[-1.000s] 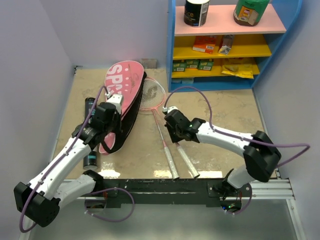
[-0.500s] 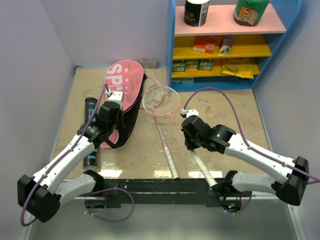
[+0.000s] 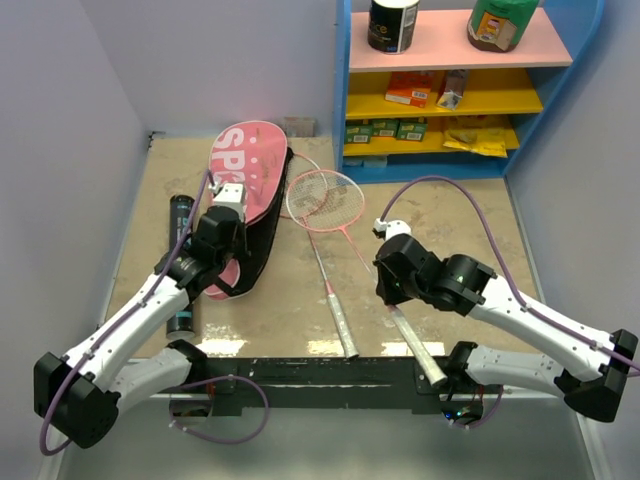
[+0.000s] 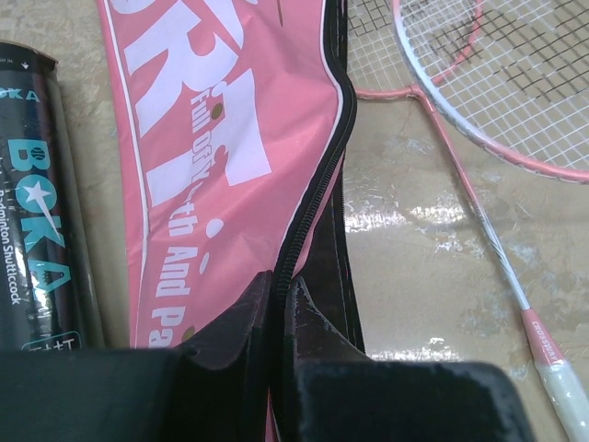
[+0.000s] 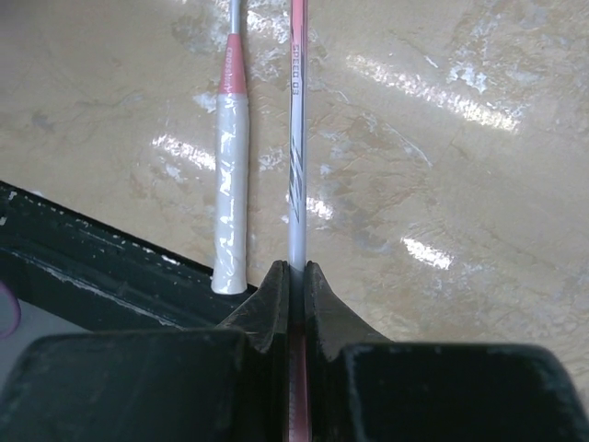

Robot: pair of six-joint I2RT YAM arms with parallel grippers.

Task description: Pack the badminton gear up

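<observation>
Bag, pink with white lettering, lies at the upper left of the overhead view. The left gripper is pinched on the black zipper edge along its right side. A black tube lies just left of the bag, partly under the left arm.

Right of the bag, two racket heads overlap. The right gripper is pressed tight on the thin shaft of the right-hand racket, just above its grip, whose butt reaches over the black rail at the bottom. The other racket lies on the table just to its left, untouched. A blue shelf stands at upper right.
</observation>
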